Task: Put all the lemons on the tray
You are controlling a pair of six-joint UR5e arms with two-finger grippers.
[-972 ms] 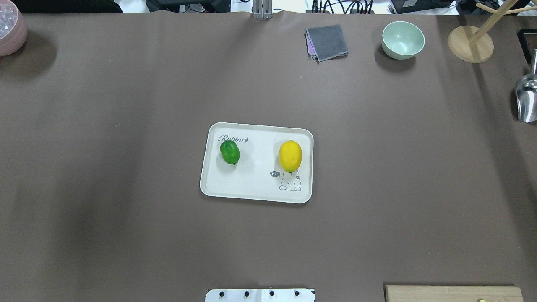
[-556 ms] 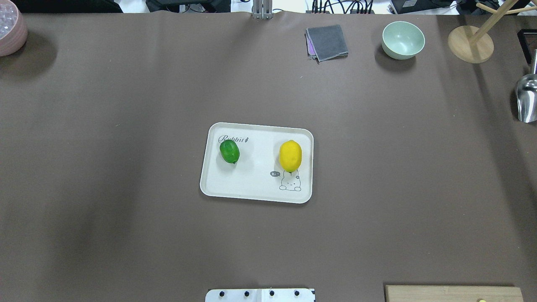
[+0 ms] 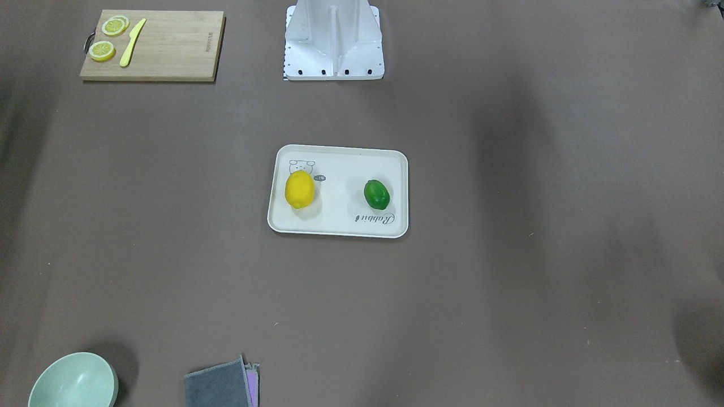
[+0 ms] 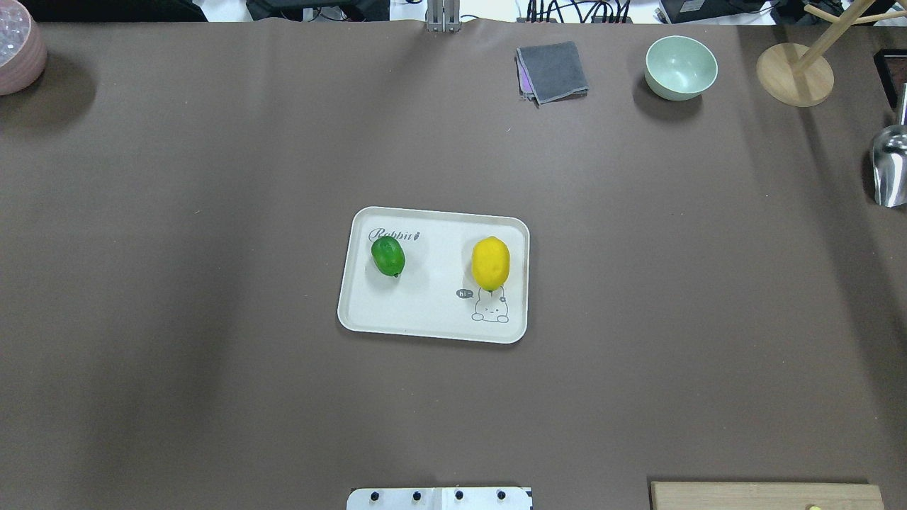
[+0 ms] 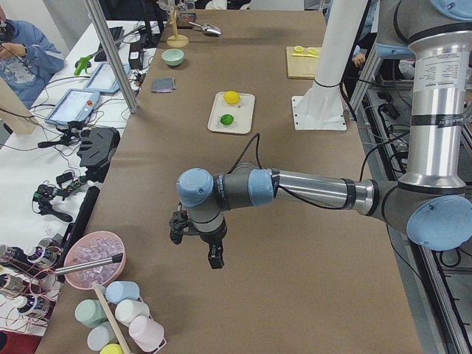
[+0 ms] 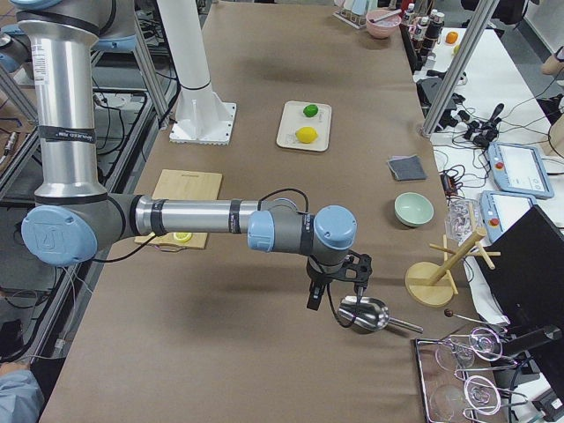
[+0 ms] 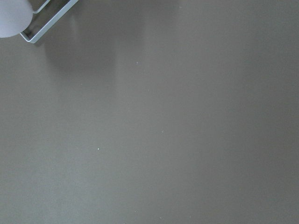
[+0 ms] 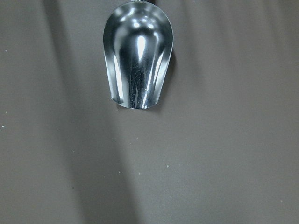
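Observation:
The cream-white tray [image 4: 432,312] lies at the table's middle. The yellow lemon [image 4: 490,263] rests on its right half and the green lemon [image 4: 388,256] on its left half, apart from each other. Both show in the front-facing view, yellow [image 3: 299,190] and green [image 3: 376,194]. My left gripper [image 5: 212,257] shows only in the exterior left view, over bare table far from the tray; I cannot tell if it is open. My right gripper [image 6: 333,289] shows only in the exterior right view, above a metal scoop; I cannot tell its state.
A wooden cutting board [image 3: 169,45] with lemon slices and a yellow knife lies near the robot base [image 3: 334,39]. A metal scoop [image 8: 138,60], pale green bowl [image 4: 680,67], grey cloth [image 4: 553,71], wooden rack [image 4: 793,74] and pink bowl [image 4: 18,46] stand along the table's edges.

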